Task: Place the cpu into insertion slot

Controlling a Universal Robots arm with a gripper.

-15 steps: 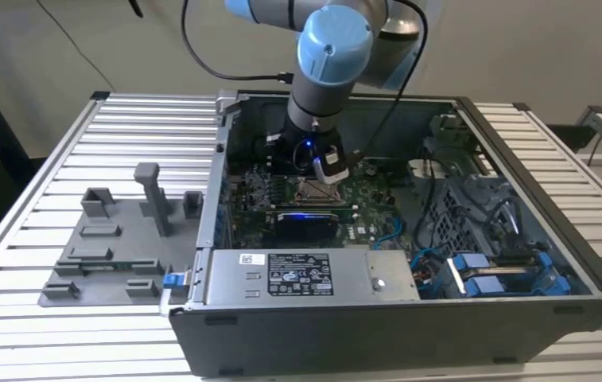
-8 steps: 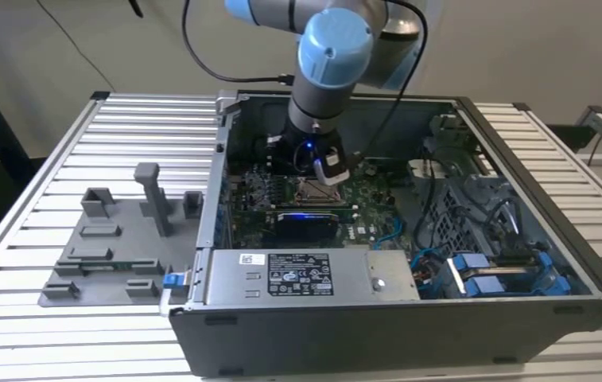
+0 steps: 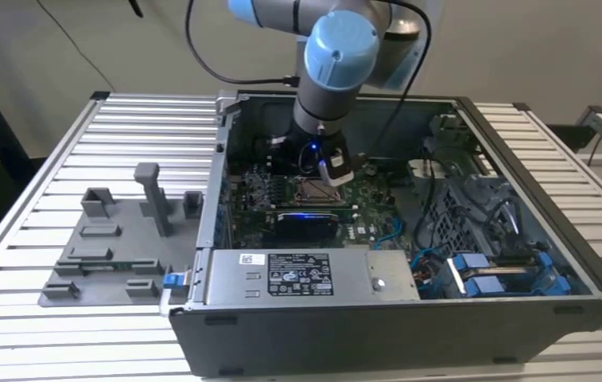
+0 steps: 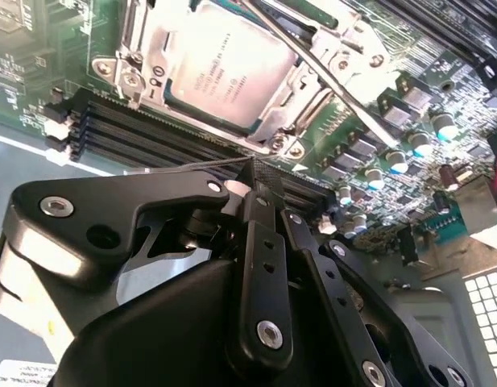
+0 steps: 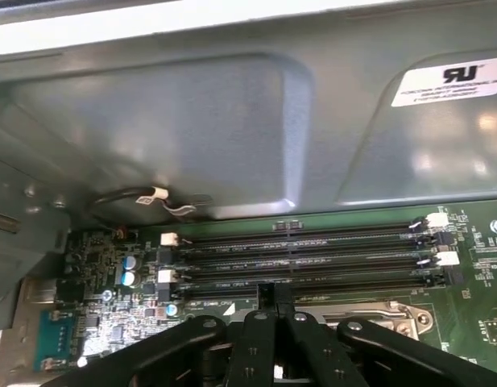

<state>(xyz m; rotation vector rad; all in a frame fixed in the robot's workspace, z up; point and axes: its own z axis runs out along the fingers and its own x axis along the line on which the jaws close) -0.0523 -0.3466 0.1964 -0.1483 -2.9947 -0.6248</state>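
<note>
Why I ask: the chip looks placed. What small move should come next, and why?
Probably a short straight lift. The chip already lies inside the metal frame of the socket, and the gripper hangs by the memory slots beside it, shut on nothing.

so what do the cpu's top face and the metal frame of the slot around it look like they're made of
The cpu: likely metal, matte silvery-tan face with soft, even sheen. The insertion slot frame: probably polished steel, bright mirror-like glints; its lever looks like thin metal wire.
</note>
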